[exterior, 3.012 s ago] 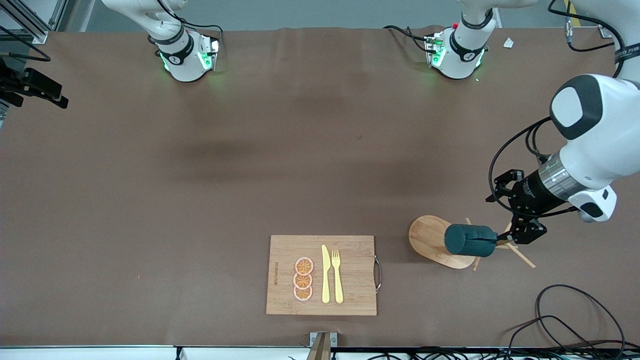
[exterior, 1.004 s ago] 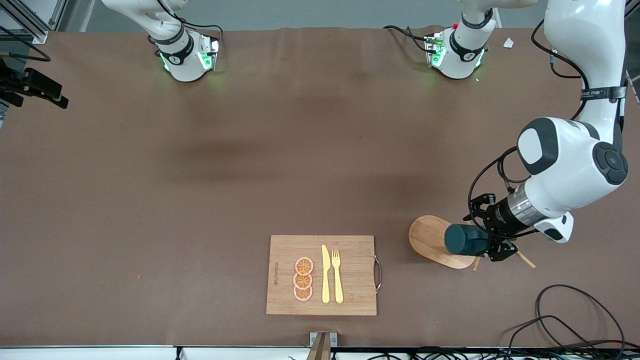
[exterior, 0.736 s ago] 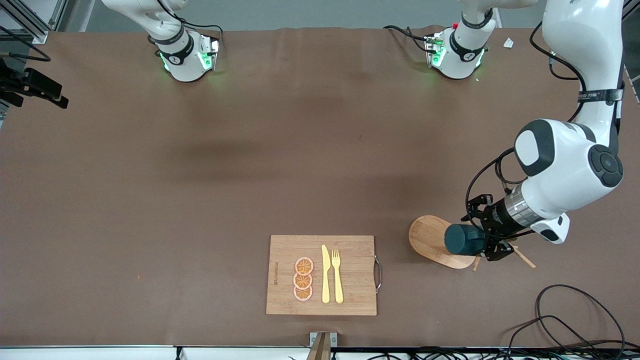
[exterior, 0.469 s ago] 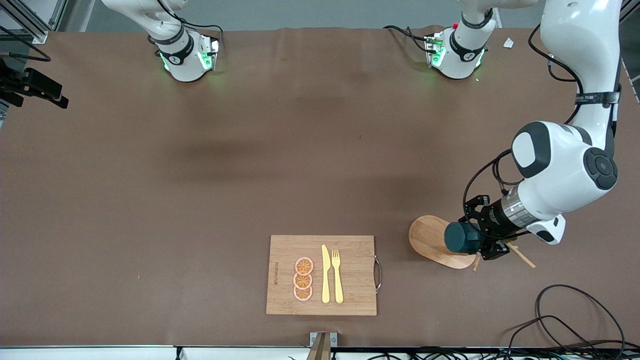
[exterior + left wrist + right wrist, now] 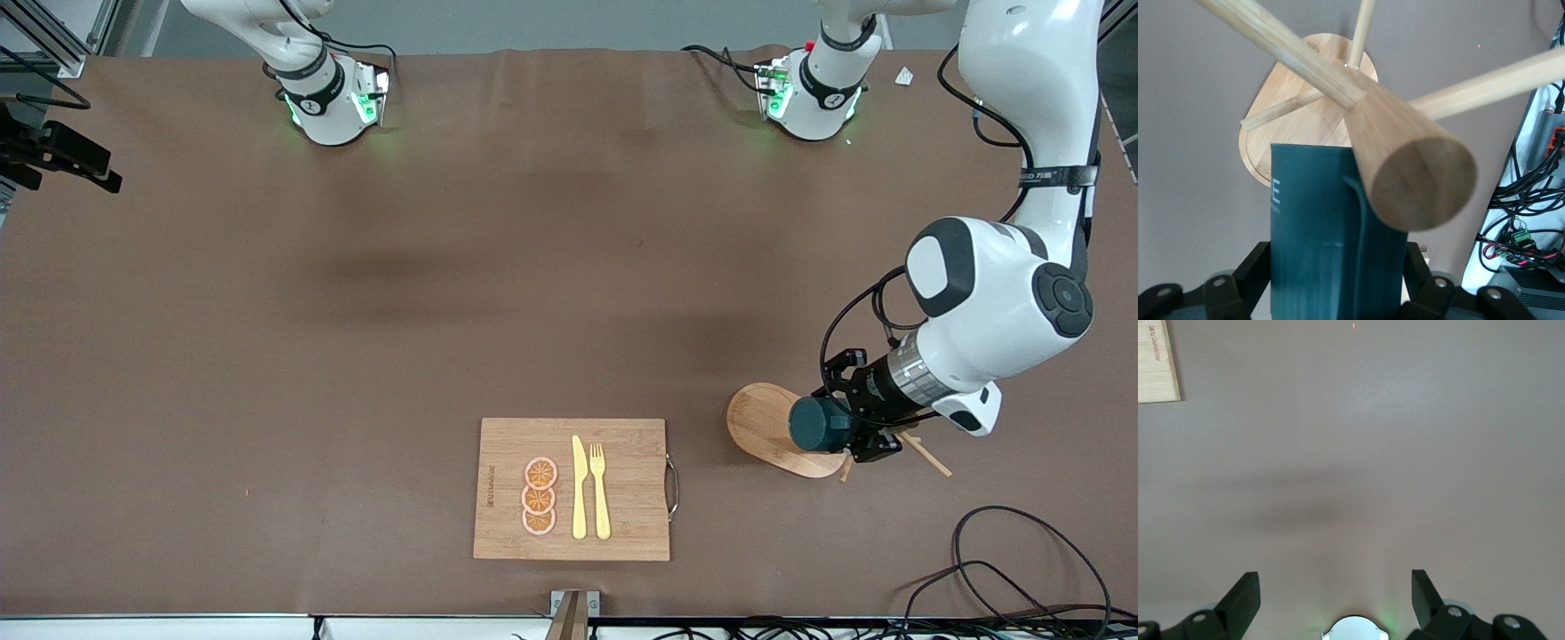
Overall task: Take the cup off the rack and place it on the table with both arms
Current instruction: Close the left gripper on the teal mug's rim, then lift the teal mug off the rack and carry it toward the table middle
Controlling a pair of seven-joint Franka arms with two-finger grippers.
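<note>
Teal cup [image 5: 1328, 227] on rack [image 5: 1358, 107], left gripper [image 5: 1331, 293] straddling it, gripping it, right gripper [image 5: 1335, 600] spread, empty.

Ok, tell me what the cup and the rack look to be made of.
The cup: likely glazed ceramic, going by its smooth dark teal wall with a soft sheen, though coated metal is possible. The rack: pale unvarnished wood, with visible grain on the post end and base.

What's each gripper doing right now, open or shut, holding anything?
Left gripper: fingers either side of the dark teal ribbed cup on the light wooden rack; gripping it.
Right gripper: open, empty, waiting above bare table.
</note>
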